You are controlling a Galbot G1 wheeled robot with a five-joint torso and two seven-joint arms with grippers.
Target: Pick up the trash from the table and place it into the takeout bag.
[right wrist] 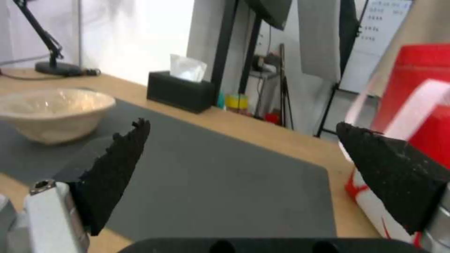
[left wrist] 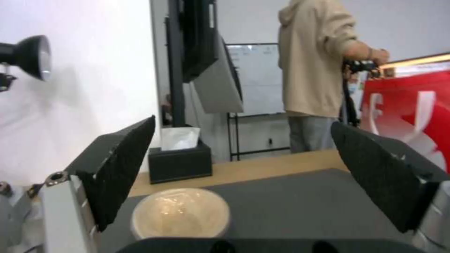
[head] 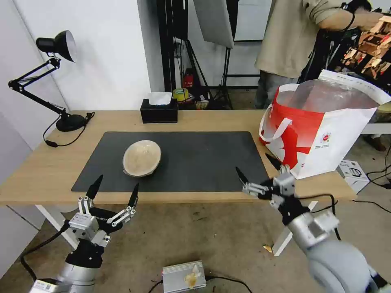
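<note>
A: We see one piece of trash on the table [head: 203, 118]: the beige shallow bowl [head: 141, 158], sitting on the dark grey mat [head: 195, 154].

B: Nothing is held. Our left gripper [head: 115, 192] hangs spread wide above the table's near edge; our right gripper [head: 260, 171] gapes empty beside the takeout bag [head: 326, 130].

A: So by our reckoning, the bowl is what's left to bag.

Black desk lamp [head: 57, 73] at the far-left corner — black tissue box [head: 159, 110] mid-back edge.
</note>
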